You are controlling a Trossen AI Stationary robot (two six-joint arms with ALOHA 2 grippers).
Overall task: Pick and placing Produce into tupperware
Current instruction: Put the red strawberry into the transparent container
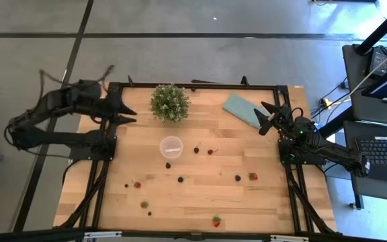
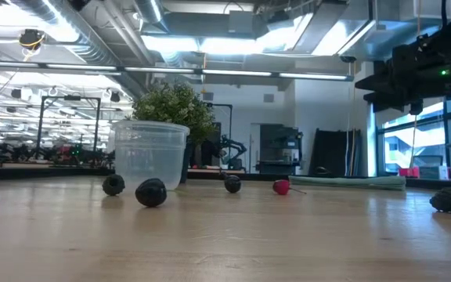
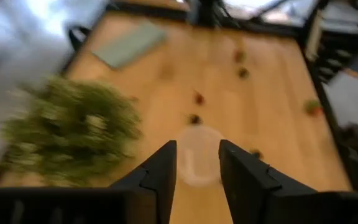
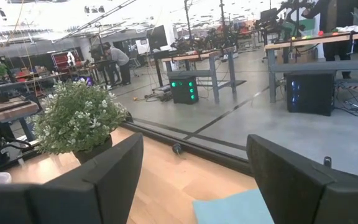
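Observation:
The tupperware, a small round clear cup, stands upright on its base in the middle of the wooden table. Produce lies loose around it: dark berries close to the cup, red strawberries farther off. My left gripper hangs open above the table's far left, tipped down toward the cup, with nothing between its fingers. My right gripper waits wide open at the table's far right, held level.
A bushy potted plant stands at the far edge, beyond the cup. A flat teal cloth lies at the far right, just before the right gripper. More berries lie toward the near edge.

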